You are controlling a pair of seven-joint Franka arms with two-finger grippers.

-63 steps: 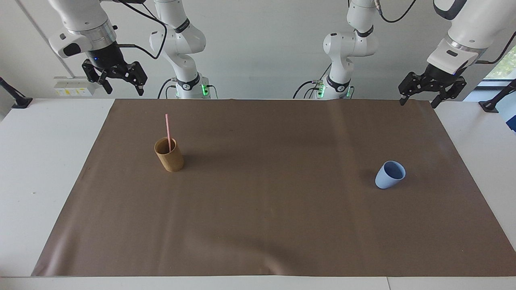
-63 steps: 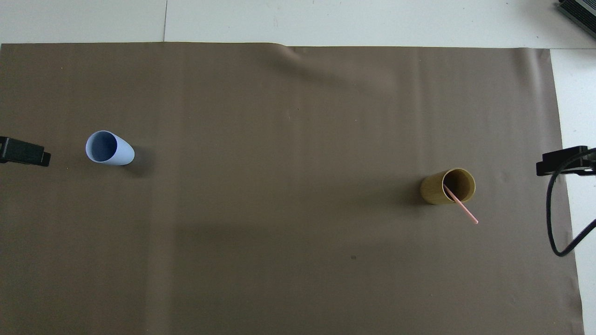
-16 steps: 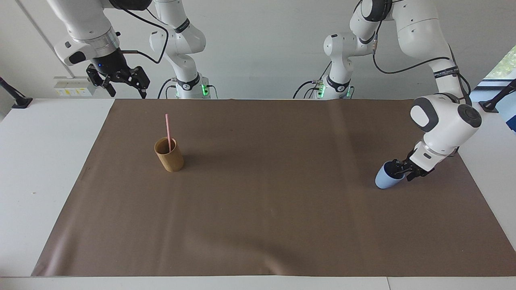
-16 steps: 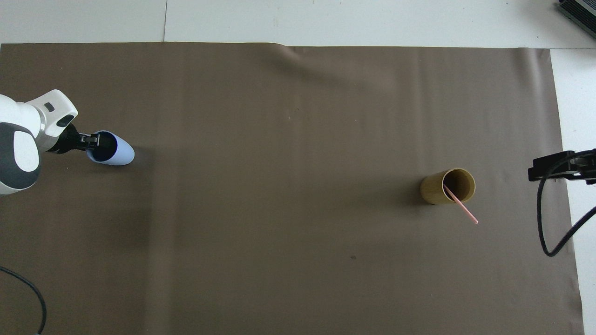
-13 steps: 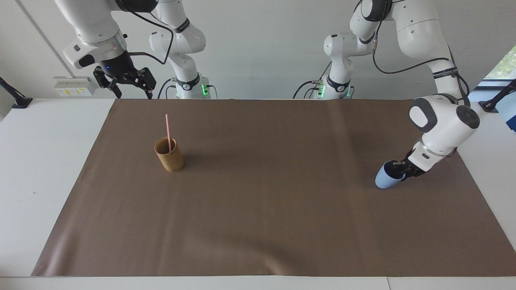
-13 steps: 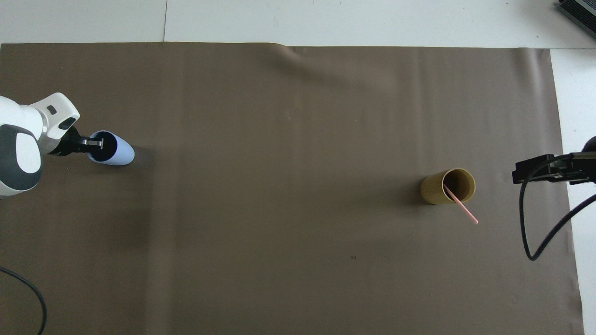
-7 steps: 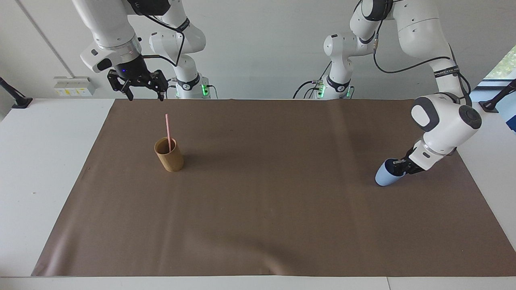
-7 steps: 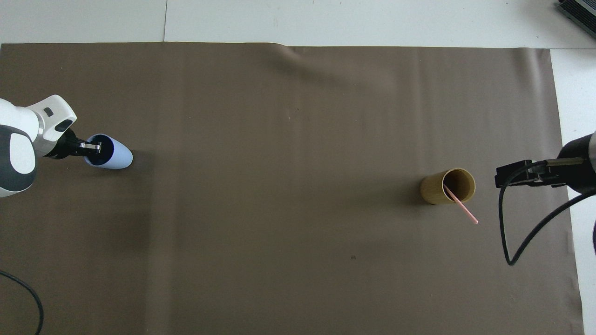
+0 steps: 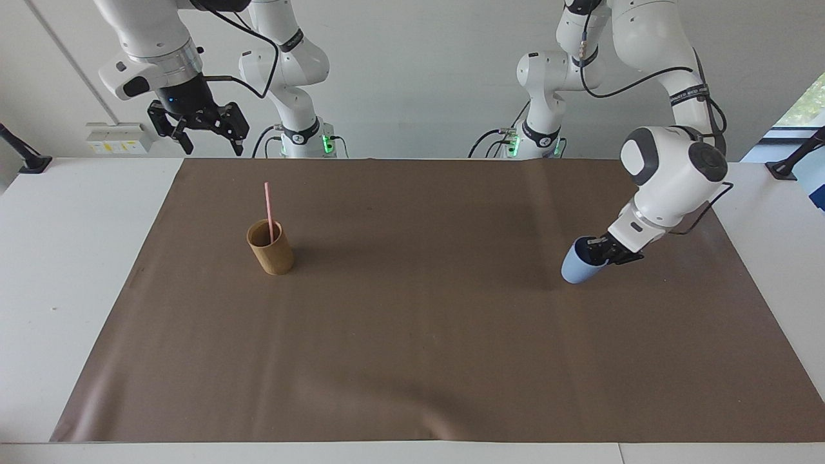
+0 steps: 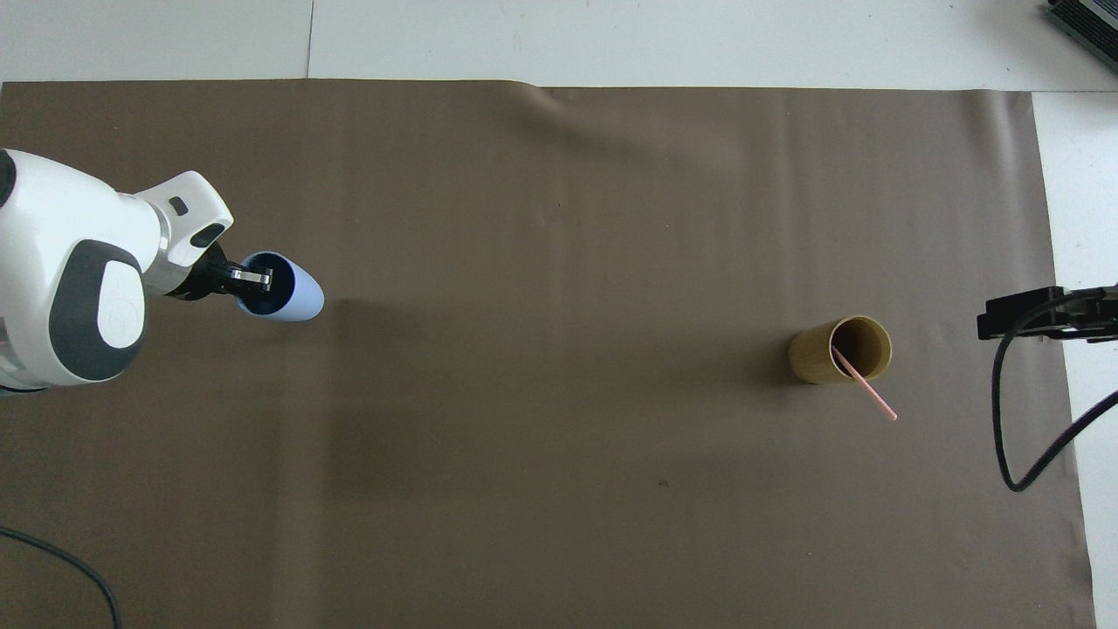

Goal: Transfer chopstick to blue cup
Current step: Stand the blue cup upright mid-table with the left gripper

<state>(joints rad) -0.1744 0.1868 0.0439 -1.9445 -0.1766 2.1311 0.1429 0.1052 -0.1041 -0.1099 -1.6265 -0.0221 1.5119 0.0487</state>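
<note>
Compared with a moment ago, the blue cup (image 9: 578,267) is sitting closer to the middle of the brown mat (image 9: 412,361), carried there by the left gripper (image 9: 604,251), which is pinching the cup's rim with its fingertips closed on the wall, one inside the mouth and one outside. In the facing view the cup is hanging tilted from that grip, its base pointing down toward the mat and seemingly just off it. The right gripper (image 9: 207,132) has drawn back a little toward the right arm's end of the table; it is hovering high over the mat's edge nearest the robots with its fingers spread wide and nothing between them.

The chopstick (image 9: 267,211) is standing nearly upright in the tan cup (image 9: 271,247), its lower end hidden inside and its upper half sticking out above the rim, leaning slightly toward the robots. That is the relation the next move is turning on: the chopstick's long axis is running almost vertical, and its free top end is lying below the right gripper, a little toward the table's middle. The right arm is clearly the nearer one, and a downward reach onto the exposed upper half looks the likely approach. The two cups are well apart.
</note>
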